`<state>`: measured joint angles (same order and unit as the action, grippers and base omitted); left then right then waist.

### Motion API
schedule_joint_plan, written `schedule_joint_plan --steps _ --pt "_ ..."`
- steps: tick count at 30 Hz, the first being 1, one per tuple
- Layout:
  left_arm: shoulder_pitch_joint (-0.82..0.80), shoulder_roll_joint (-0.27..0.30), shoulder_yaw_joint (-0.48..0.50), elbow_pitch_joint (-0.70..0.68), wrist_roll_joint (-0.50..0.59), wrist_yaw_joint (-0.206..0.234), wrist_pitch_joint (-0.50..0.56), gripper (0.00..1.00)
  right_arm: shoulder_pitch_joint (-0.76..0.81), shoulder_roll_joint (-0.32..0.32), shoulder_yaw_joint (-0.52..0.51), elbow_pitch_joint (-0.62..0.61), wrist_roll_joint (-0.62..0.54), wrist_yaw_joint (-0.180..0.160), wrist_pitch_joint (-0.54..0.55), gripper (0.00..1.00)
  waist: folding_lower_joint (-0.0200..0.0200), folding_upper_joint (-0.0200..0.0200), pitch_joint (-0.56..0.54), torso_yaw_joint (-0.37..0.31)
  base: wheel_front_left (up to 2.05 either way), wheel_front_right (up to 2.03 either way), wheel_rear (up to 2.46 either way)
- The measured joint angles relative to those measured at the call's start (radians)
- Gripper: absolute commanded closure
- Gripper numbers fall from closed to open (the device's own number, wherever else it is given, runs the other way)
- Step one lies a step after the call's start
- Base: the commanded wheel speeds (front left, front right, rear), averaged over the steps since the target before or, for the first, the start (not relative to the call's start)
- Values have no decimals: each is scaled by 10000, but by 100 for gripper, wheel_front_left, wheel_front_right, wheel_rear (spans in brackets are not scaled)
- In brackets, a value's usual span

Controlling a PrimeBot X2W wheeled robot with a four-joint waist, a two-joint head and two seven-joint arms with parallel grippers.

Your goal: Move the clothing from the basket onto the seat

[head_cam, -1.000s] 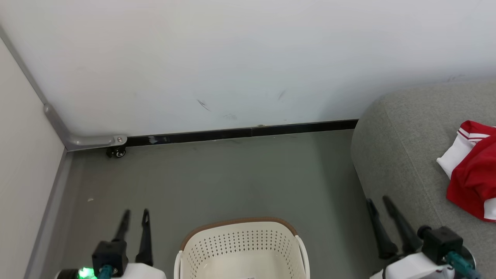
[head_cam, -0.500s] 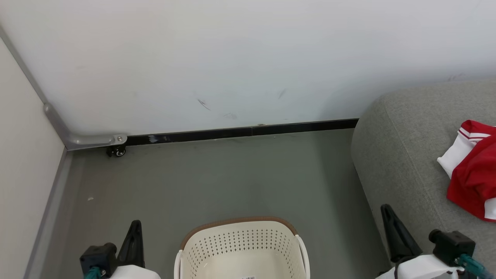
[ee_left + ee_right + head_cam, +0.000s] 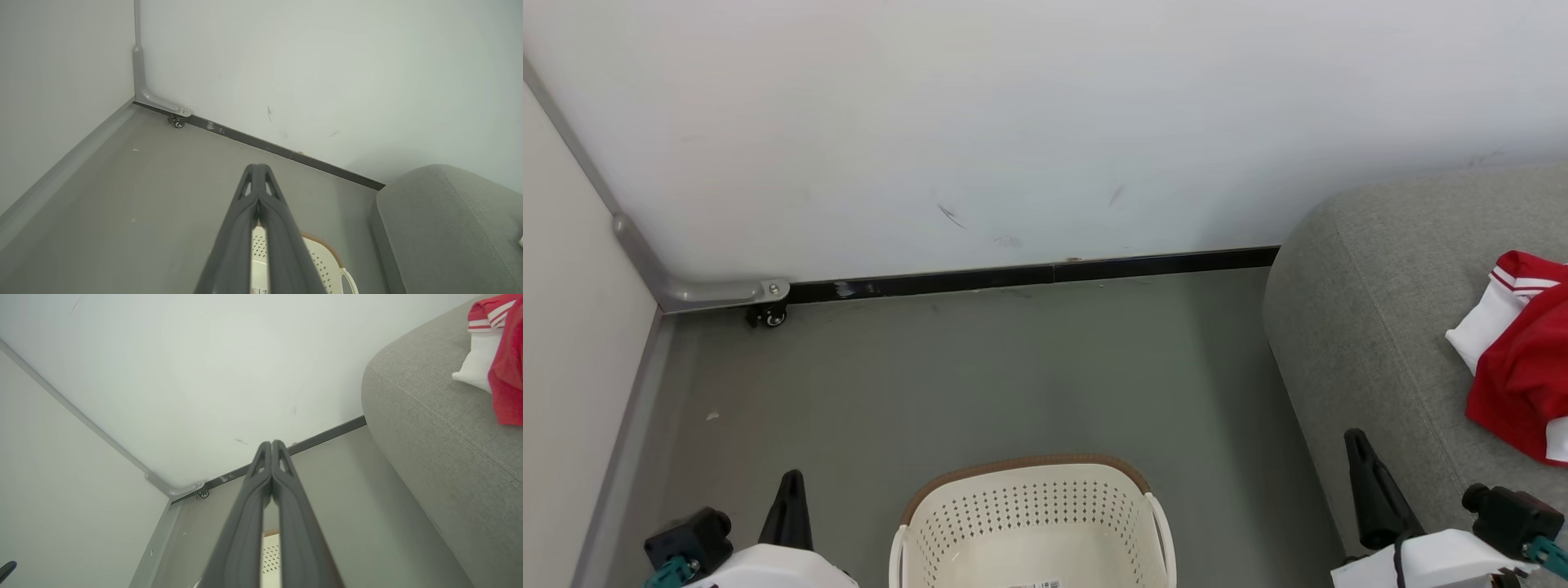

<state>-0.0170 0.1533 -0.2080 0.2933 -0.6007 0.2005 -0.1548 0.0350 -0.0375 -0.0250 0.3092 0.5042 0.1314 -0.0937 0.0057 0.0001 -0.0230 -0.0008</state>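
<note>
Overall, red clothing with white, red-striped panels lies crumpled on the grey seat, right of the cream, brown-rimmed basket on the floor. Left gripper and right gripper, either side of the basket: fingers pressed together, holding and touching nothing

From my head camera, the basket sits on the floor at six o'clock, with my left gripper beside it at seven and my right gripper at five. The seat takes three to four o'clock, with the clothing lying on it, well apart from the basket. The wall stands behind at twelve, a caster at its foot around ten
</note>
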Motion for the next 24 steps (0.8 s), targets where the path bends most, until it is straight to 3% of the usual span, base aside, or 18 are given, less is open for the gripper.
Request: schedule_joint_plan --steps 13,20,24 --pt "0 -190 500 -107 -1707 -533 470 100 -184 0 -211 -123 1885 0 341 100 106 0 -71 -4 0 0 0" --pt "-2 -301 771 -153 -2696 -830 692 100 -195 0 -314 -144 2909 -8 546 100 117 0 -88 -3 0 0 0" --pt "-3 -359 928 -163 -3241 -1009 861 100 -204 0 -366 -153 3478 -8 690 100 100 0 -79 -3 0 0 0"
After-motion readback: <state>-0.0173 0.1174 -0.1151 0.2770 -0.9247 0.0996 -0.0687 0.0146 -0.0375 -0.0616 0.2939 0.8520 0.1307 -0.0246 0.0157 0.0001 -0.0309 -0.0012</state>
